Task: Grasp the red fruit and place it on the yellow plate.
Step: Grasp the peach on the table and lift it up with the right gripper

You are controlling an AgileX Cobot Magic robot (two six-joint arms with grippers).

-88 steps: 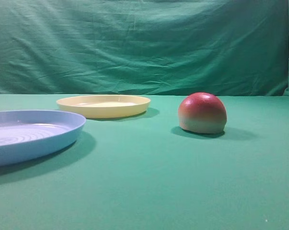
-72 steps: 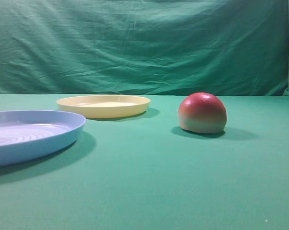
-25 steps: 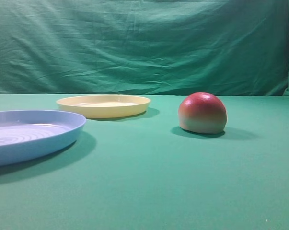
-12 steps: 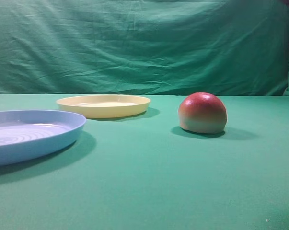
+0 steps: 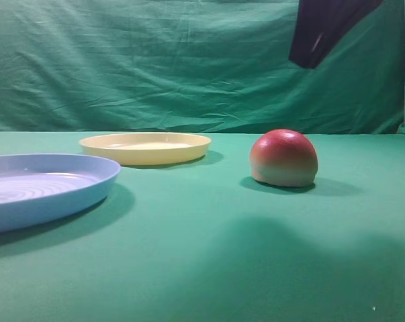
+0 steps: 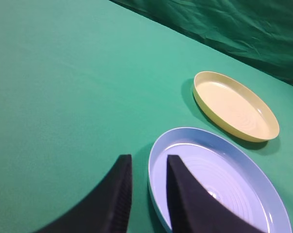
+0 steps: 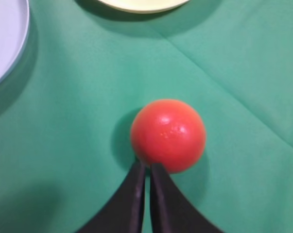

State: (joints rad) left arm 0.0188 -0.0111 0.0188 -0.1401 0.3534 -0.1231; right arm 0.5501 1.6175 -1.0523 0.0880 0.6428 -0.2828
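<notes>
— While the fruit (image 7: 168, 135) sits on the cloth (image 5: 209, 261), right of the yellow plate (image 5: 146, 147), what grips it?
— Nothing. Right gripper (image 7: 146, 170) hangs above it, fingers nearly together; left gripper (image 6: 147, 167) shows a narrow gap, empty.

On the table (image 5: 209, 268), the fruit (image 5: 283, 158) sits right of the plate (image 5: 145, 147); another plate (image 5: 41, 188) lies nearer, left.

Light-blue round plate (image 5: 41, 191) with concentric ridges in its base, lying flat at the left on a green cloth-covered worktop (image 5: 209, 268); wrinkled green fabric backdrop (image 5: 155, 67) hanging behind, meeting the worktop's far edge
</notes>
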